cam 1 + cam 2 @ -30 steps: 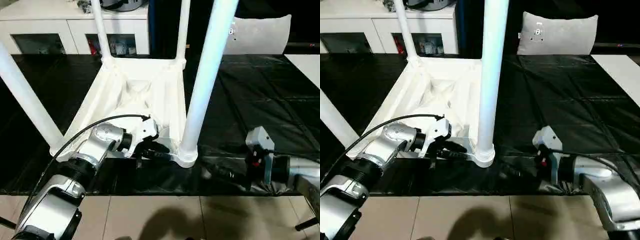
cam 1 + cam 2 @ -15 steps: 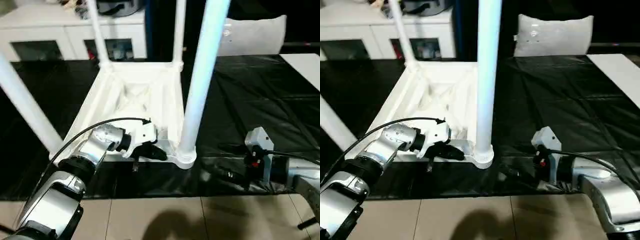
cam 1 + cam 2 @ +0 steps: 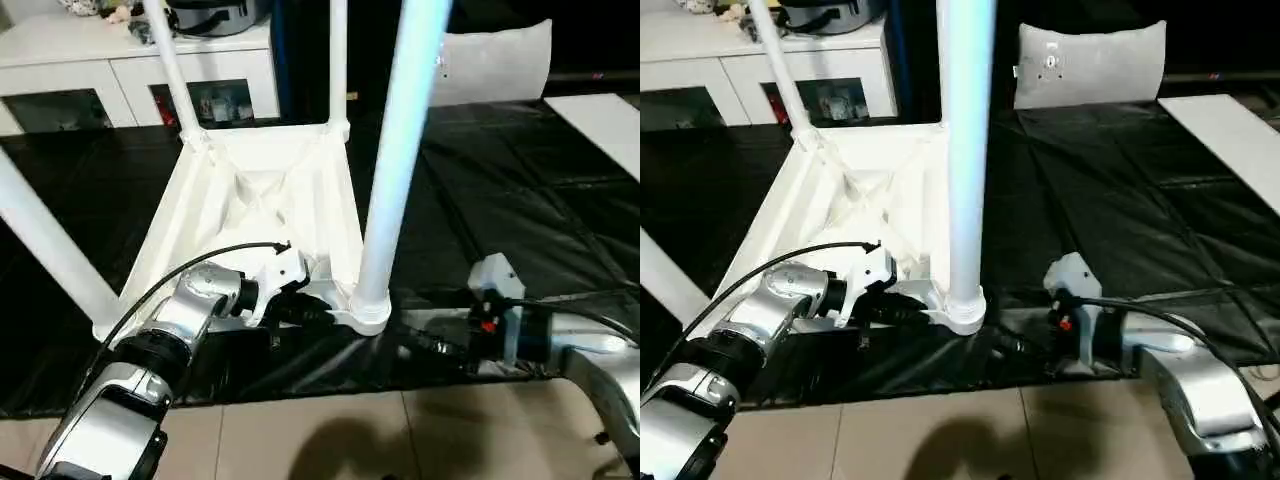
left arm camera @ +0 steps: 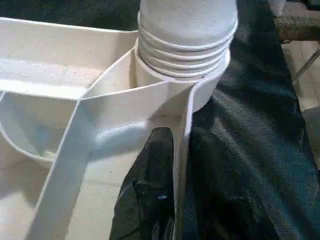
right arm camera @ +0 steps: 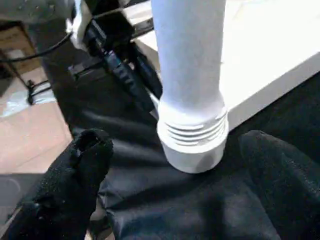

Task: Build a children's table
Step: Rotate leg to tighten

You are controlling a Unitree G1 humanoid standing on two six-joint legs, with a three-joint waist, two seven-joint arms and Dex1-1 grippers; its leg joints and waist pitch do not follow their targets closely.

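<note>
Children's table (image 3: 262, 190) lies upside down on the black-covered bench (image 3: 520, 200), ribbed underside up, four white legs standing up out of the corner sockets. Nearest leg (image 3: 395, 160) sits in the near corner socket (image 3: 368, 308), threaded collar visible at its base.

Left gripper (image 3: 300, 308): jaws nearly closed, pinching the thin near rim of the top just beside that socket; in the left wrist view one black finger (image 4: 150, 190) lies inside the rim wall, the other outside on the black cover. The leg's collar (image 4: 185, 35) stands straight ahead of these jaws, very close.

Right gripper (image 5: 172, 190): jaws wide apart, holding nothing, hovering low over the bench on the far side of the same socket from the left jaws. In the right wrist view the two black fingertips (image 5: 75, 170) flank the leg base (image 5: 192, 135), apart from it, no contact. Left jaws and a black cable (image 3: 180, 260) show past the leg from there.

Beyond both jaws: a grey pillow (image 3: 490, 62) at the back of the bench, a white cabinet (image 3: 120, 60) with glass doors behind the far legs, a white board (image 3: 600, 115) at the bench's right edge. Tiled floor (image 3: 330, 440) below the bench edge, under both forearms. The near leg stands between the two grippers.
</note>
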